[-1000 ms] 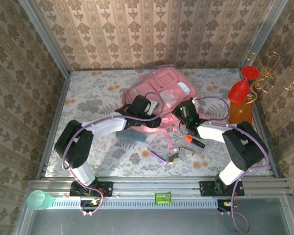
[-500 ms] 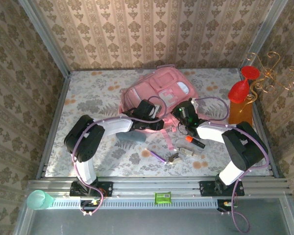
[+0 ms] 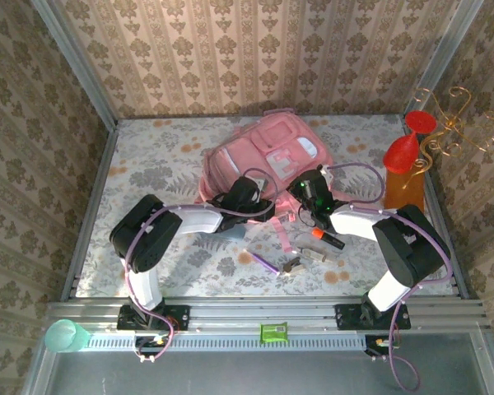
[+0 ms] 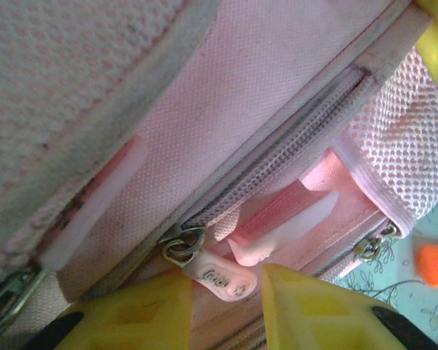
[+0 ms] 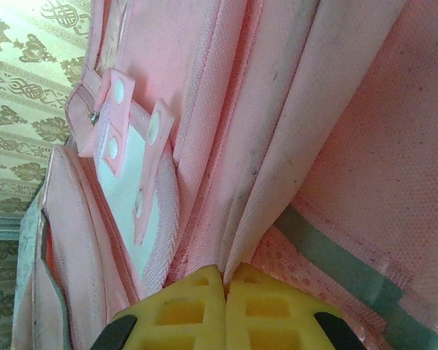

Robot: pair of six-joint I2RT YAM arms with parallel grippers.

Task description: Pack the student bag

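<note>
With the right gripper (image 5: 225, 278) clamped on a fold of the student bag (image 3: 267, 152), the left gripper (image 4: 223, 286), parted around the zipper pull (image 4: 219, 277), probably needed a square pinch before tugging.

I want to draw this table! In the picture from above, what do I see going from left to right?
green cup → student bag → red goblets

The student bag (image 4: 277, 87) is cut off by the edges of both wrist views.
</note>
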